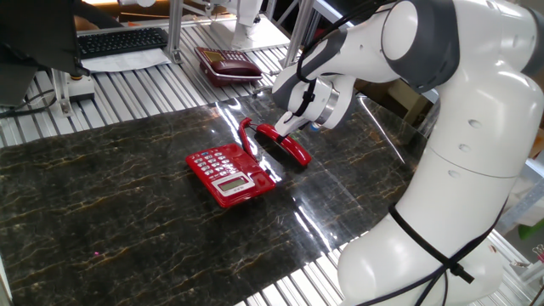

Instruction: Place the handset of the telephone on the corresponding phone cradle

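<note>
The bright red telephone (228, 175), with white-grey keys and a small grey display, lies on the dark marble table. Its cradle strip (257, 172) along the right side is empty. The red handset (287, 147) lies on the table just right of the base, at an angle. Its red cord (246, 134) curls back to the phone. My gripper (284, 126) is down at the handset's middle, and its fingers touch or straddle it there. The gap between the fingers is too hard to make out.
A dark maroon phone (228, 65) sits on the slatted metal bench behind the marble slab. A black keyboard (121, 40) lies at the far left. Aluminium posts (174, 30) stand at the back. My white arm (459, 127) fills the right side.
</note>
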`<act>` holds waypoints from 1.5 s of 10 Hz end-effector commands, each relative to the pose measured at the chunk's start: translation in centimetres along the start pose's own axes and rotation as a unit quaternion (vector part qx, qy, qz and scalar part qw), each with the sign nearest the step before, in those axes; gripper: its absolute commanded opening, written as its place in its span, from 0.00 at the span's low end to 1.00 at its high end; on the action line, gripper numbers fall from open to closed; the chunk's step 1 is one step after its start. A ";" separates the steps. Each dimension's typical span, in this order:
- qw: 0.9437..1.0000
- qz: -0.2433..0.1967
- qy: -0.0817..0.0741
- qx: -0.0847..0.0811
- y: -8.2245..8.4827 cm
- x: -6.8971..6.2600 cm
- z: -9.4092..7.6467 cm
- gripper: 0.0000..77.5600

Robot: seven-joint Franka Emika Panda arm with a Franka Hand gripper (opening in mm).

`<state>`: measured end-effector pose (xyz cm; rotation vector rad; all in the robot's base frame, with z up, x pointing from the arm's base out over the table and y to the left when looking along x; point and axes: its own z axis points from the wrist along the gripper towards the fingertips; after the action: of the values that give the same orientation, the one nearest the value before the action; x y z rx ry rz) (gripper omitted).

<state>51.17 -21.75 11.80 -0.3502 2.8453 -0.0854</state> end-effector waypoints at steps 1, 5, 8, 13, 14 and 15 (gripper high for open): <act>1.000 -0.002 0.010 0.007 1.9 -3.3 0.9 1.00; 1.000 -0.002 0.007 0.006 1.5 -2.9 1.3 1.00; 1.000 0.001 0.000 -0.002 0.1 -2.1 2.1 1.00; 1.000 0.000 0.002 0.001 -0.9 -0.3 2.4 1.00; 1.000 0.000 0.002 0.001 -1.0 0.1 2.4 1.00; 1.000 0.000 0.003 0.001 -1.1 0.3 2.4 1.00</act>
<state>52.30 -22.37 9.59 -0.3521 2.8518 -0.0829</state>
